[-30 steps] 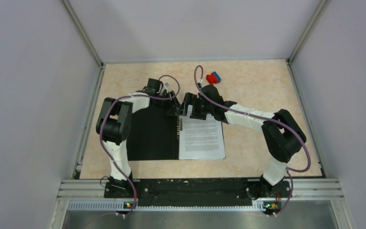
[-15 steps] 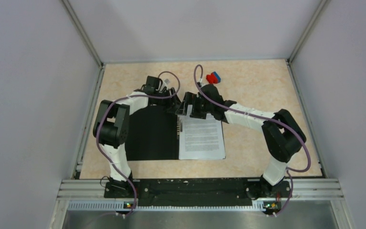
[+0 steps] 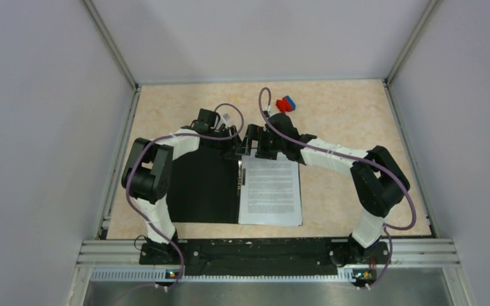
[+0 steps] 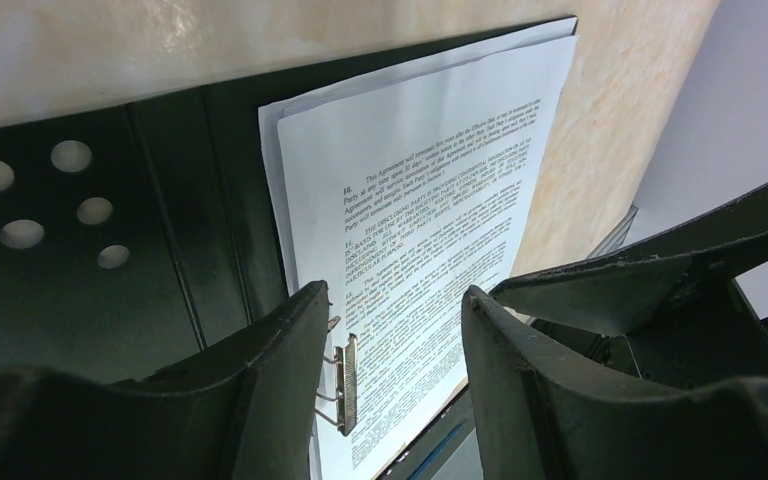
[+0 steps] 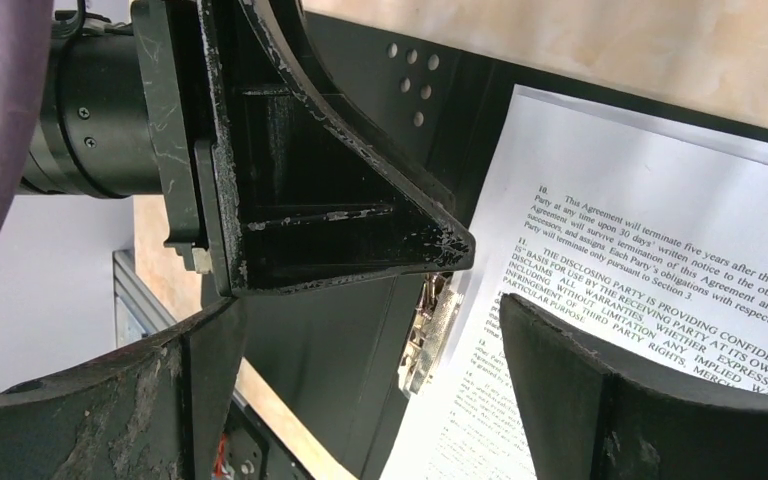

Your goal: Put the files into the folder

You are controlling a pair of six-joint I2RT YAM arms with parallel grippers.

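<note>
The desk (image 3: 357, 108), a pale marbled surface, is carrying everything here. The folder (image 3: 201, 191) is lying open and flat at near-centre, black inside facing up, with a cluster of round holes punched in its left leaf. The files (image 3: 270, 191) are resting on its right leaf: a thin white stack, dense with black print, its sheets slightly fanned at the far corner and a black margin peeking out around them.

Both arms are meeting over the folder's far edge, at the spine. The left jaws are hanging partly open, astride the files' inner edge and gripping nothing. The right jaws are gaping wide, empty, one left finger sitting between them. A small metal clip (image 4: 348, 385) is lying at the spine, just beside the files. A little red-and-blue object (image 3: 286, 103) is sitting farther back.
</note>
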